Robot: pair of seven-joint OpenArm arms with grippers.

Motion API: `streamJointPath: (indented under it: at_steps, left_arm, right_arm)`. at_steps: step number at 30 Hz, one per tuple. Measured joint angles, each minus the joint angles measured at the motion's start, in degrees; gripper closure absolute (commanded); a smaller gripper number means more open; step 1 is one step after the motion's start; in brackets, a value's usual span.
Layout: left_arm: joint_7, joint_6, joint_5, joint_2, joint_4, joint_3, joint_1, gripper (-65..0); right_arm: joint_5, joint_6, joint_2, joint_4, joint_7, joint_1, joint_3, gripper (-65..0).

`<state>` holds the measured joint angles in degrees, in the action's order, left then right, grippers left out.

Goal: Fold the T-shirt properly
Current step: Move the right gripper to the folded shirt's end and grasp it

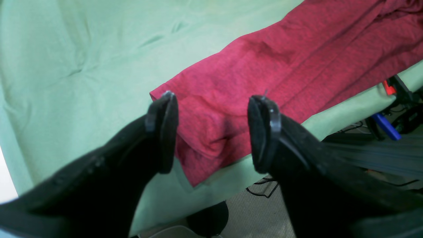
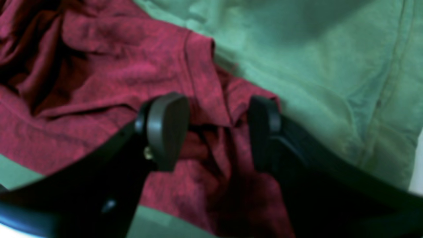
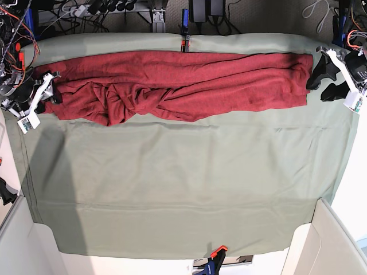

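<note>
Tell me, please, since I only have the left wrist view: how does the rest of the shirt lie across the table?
Observer: The T-shirt stretches in a long band along the far edge of the green cloth.
Operator: Is it flat all along?
Observer: No, it is bunched and twisted toward the right arm's end.
Operator: Where is the right gripper?
Observer: The right gripper is open, its fingers straddling that end's folds.

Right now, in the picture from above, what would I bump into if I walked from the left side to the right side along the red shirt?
Right gripper with open black jaws → bunched, twisted part of the dark red knit T-shirt → its smoother flat end → left gripper, open too, all on the pale green table cloth.
</note>
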<state>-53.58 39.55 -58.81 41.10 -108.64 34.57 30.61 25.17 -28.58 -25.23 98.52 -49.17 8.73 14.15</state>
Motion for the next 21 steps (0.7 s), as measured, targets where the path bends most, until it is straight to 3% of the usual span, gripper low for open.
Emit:
streamJointPath:
  at_steps: [2,4,11,21]
  left_arm:
    - [0.0,-0.02,-0.02,0.02,0.0,0.0,0.0,-36.1]
    - [0.0,-0.02,-0.02,0.0,0.0,0.0,0.02,-36.1]
    - [0.0,-0.02,-0.02,0.02,0.0,0.0,0.0,-36.1]
    - [0.0,-0.02,-0.04,0.02,0.0,0.0,0.0,-36.1]
  right_arm:
    - [0.11,0.02,0.0,-0.5,0.52,-0.02,-0.02,-20.8]
    - [0.02,0.0,0.0,-0.76,0.96,0.0,-0.02,-17.5]
    - [-1.29,-0.15,0.0,-2.82,3.08,-3.32,-0.04,-17.5]
    - [-1.68,-0.15,0.31,-14.84,4.59,-12.79,-0.63,-17.5]
